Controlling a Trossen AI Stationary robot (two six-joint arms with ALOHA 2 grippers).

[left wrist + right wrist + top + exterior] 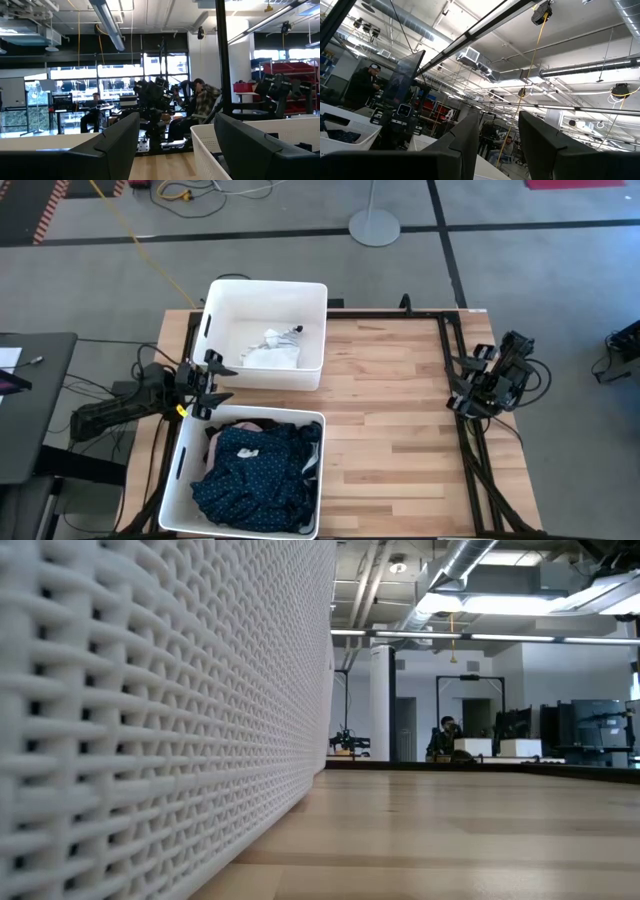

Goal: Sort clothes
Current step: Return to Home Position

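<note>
Socks (272, 348), white and seemingly bunched, lie in one bin (290, 298) beside the left gripper (215, 378); a crumpled navy dotted piece (250, 465) fills the other bin (292, 417). Both grippers gape empty, the right gripper (458, 385) less widely.

Your high camera looks straight down at the table (400, 410). The low one sits against a bin (150, 710). Wrist cameras face the room.

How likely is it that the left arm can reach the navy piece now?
Probably yes. The left gripper is open at the corner of the bin, and the navy piece lies on top inside, with only a small white piece over it.
</note>
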